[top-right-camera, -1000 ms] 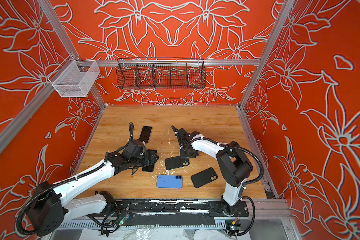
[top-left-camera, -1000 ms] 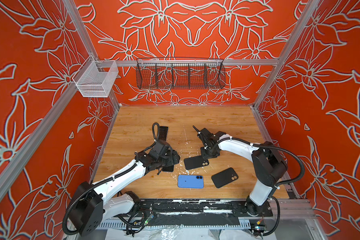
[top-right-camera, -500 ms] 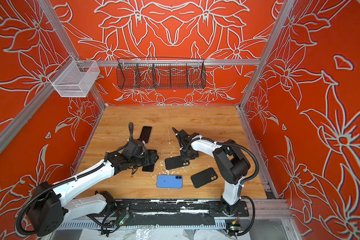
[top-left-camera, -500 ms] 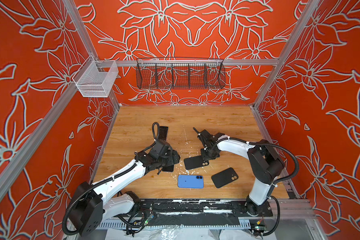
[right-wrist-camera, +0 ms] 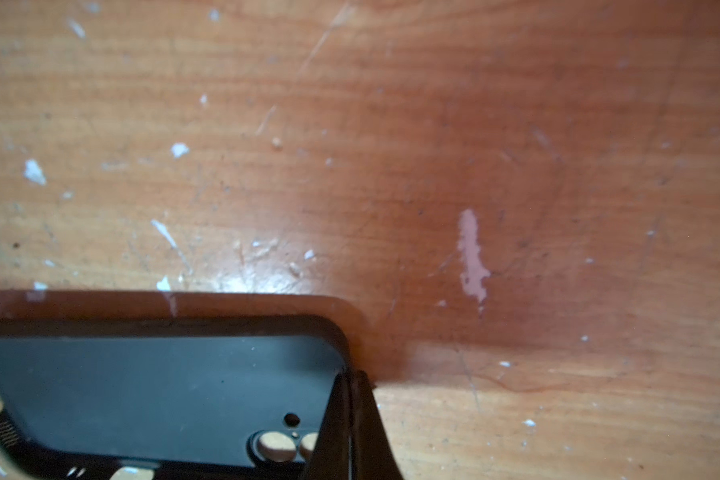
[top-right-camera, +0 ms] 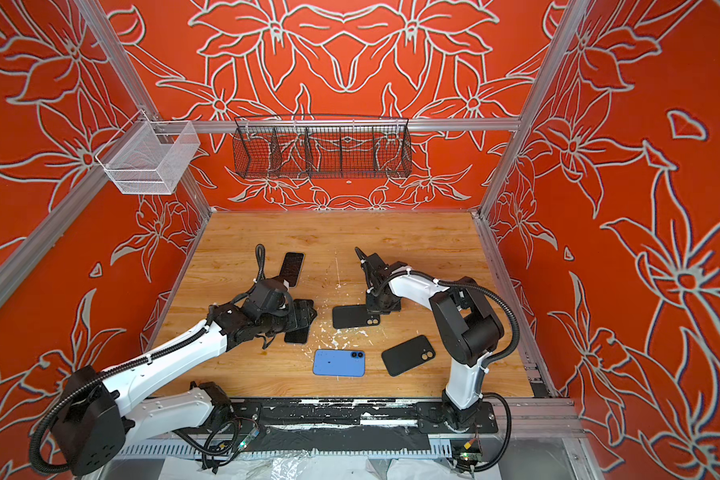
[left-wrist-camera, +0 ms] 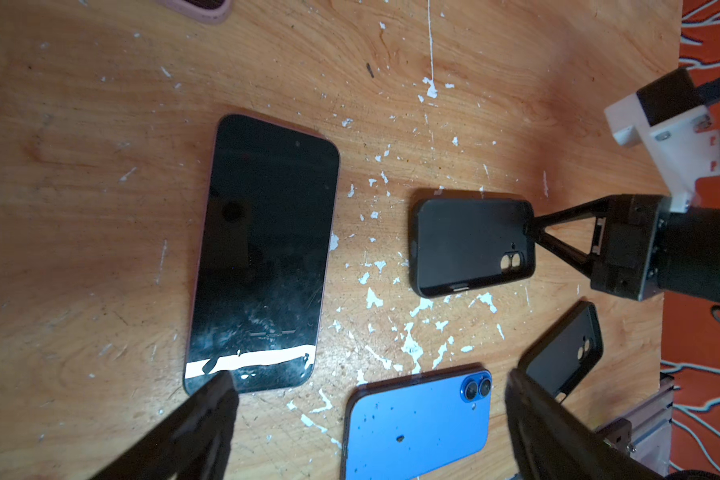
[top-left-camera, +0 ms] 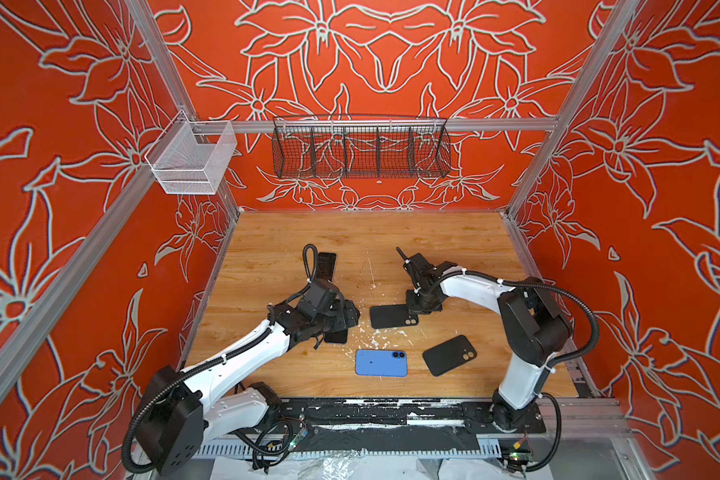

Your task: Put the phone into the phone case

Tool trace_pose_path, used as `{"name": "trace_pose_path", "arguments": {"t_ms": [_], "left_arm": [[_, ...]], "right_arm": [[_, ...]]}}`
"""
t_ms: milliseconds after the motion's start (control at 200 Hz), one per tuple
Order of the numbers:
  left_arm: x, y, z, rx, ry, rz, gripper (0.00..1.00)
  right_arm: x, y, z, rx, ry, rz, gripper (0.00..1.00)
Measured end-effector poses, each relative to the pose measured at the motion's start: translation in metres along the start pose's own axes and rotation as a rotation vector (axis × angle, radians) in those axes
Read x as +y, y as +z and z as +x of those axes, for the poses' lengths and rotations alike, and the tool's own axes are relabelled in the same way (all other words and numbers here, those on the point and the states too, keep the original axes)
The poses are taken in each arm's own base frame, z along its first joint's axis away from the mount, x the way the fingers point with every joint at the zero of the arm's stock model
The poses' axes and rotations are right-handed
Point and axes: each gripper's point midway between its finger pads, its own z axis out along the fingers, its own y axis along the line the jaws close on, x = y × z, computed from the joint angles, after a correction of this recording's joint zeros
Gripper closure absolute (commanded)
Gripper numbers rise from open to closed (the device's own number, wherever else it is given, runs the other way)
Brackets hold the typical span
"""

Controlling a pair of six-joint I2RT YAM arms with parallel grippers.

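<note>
Phone (left-wrist-camera: 262, 253) with the dark screen lies flat on the table (left-wrist-camera: 80, 187), just below our left pincer (left-wrist-camera: 371, 380), which is spread wide and holds nothing. Our right pincer (left-wrist-camera: 531, 227) pinches the thin rim of a black case (left-wrist-camera: 470, 245) nearby. We think that rim could bend or slip out. We count three phones, with the blue phone (left-wrist-camera: 416, 424) and a far phone (top-left-camera: 326, 266), and two black cases, counting the spare case (left-wrist-camera: 566, 353).

Well beyond the right pincer (top-left-camera: 415, 306) hangs a black wire basket (top-left-camera: 360, 147); a white mesh basket (top-left-camera: 192, 160) hangs to its left. White flecks (left-wrist-camera: 412, 345) dot the wooden table (top-left-camera: 350, 237) near the pincer.
</note>
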Motion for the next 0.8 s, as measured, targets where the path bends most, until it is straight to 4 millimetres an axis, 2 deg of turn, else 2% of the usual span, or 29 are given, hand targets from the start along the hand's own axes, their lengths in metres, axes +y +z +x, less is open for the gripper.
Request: {"name": "trace_pose_path", "arguments": {"t_ms": [270,535,671,796], "left_arm": [[0.002,-0.001,-0.001,-0.008,0.0,-0.009,0.02],[0.003,-0.01,0.0,-0.013,-0.032,-0.003,0.03],[0.004,-0.022,0.009,-0.01,-0.119,0.041,0.03],[0.017,-0.024,0.031,0.026,-0.249,0.071,0.03]], "right_arm": [[-0.003,-0.001,-0.006,-0.008,0.014,0.007,1.0],[0.005,-0.016,-0.022,-0.047,-0.015,-0.007,0.58],[0.031,-0.041,-0.039,-0.098,-0.078,-0.107,0.46],[0.078,-0.076,-0.066,-0.17,-0.164,-0.266,0.41]]}}
